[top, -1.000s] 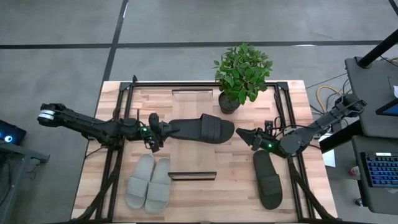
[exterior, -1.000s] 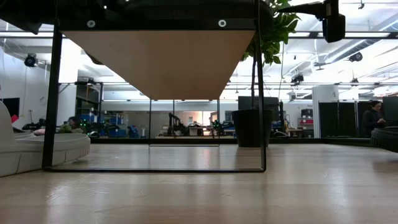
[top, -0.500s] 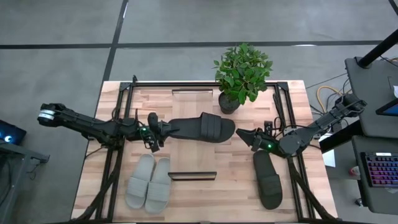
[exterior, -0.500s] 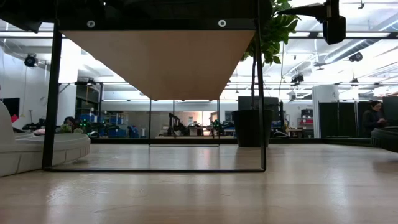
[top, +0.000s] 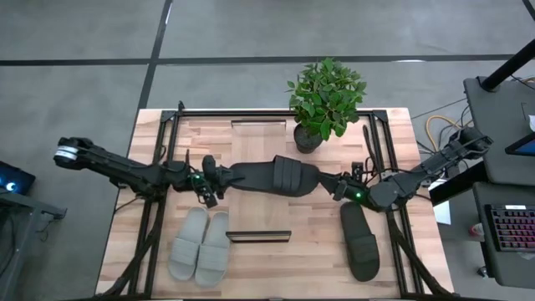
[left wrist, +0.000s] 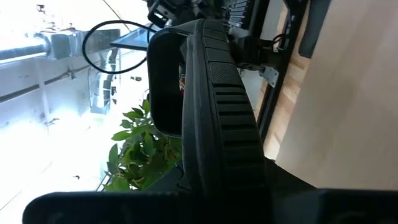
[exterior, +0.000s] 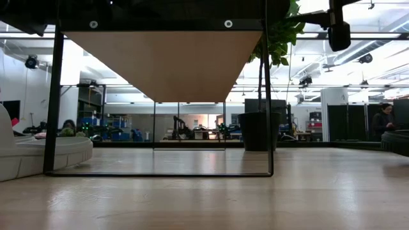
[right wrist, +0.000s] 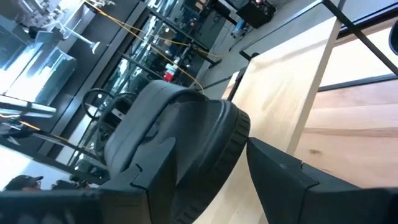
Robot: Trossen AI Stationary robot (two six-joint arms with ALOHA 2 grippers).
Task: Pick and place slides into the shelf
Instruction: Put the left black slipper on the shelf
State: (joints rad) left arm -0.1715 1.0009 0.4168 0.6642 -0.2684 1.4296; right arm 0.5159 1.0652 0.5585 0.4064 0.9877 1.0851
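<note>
While the left pincer grips it, a dark slide [top: 280,177] hangs above the shelf [top: 251,134].

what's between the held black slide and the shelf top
Nothing visible. The black slide hangs between the left pincer at one end and the right pincer at the other, above bare shelf planks. The plant stands off to one side.

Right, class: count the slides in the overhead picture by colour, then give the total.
Pale grey slides: 2, side by side on the table near the left front.
Dark slides: 2, one held by the left gripper at mid-table, one lying on the right.
Total: 4
</note>
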